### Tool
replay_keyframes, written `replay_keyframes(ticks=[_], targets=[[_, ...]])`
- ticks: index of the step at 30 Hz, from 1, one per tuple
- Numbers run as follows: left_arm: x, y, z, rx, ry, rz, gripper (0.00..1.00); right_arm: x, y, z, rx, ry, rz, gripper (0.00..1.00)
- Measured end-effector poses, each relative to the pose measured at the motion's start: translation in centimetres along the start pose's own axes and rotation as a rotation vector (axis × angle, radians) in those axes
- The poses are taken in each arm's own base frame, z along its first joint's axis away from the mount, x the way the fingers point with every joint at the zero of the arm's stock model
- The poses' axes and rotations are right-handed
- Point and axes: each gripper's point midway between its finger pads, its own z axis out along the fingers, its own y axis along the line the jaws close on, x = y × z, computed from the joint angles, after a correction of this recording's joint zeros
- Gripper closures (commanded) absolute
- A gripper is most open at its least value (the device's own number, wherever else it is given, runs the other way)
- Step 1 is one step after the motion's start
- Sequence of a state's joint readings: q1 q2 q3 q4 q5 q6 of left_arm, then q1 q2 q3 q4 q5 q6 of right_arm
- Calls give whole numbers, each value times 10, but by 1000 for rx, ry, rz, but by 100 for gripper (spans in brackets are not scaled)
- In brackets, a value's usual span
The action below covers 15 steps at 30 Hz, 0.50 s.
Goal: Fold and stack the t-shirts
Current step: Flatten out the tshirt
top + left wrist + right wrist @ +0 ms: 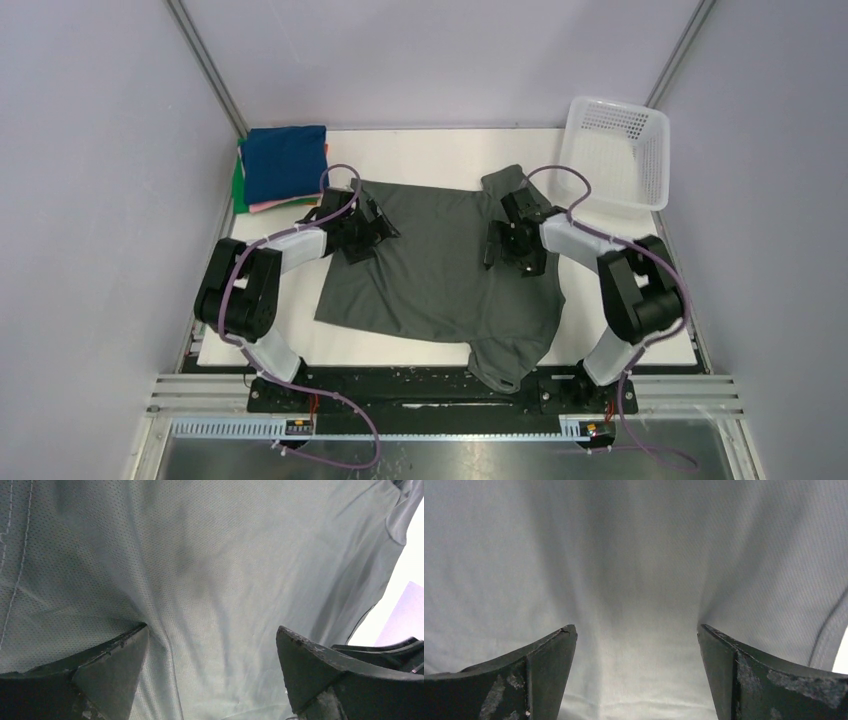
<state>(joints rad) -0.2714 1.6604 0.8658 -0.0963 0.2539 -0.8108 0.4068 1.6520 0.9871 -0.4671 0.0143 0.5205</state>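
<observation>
We find left gripper (366, 230) and right gripper (508, 243) spread wide, empty, pressing grey-green shirt (440, 285), apparently to flatten it.

Left claw (212, 652) spread wide over grey-green shirt (210, 555).

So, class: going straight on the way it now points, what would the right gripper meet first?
The dark grey-green t-shirt, probably: cloth fills the view between the open fingers of the right gripper, seemingly close.
</observation>
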Motion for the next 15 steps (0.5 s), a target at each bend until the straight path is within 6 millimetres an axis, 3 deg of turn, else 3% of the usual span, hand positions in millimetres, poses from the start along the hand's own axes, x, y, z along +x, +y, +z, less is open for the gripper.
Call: replay_keyframes(ticks=[5,15], targets=[[-18,-8,12,24,-12,-11,1,-25,9,20,19,29,7,1],[-51,-1,19,-29,-75,-55,1,-123,26,49,7,-2,62,1]])
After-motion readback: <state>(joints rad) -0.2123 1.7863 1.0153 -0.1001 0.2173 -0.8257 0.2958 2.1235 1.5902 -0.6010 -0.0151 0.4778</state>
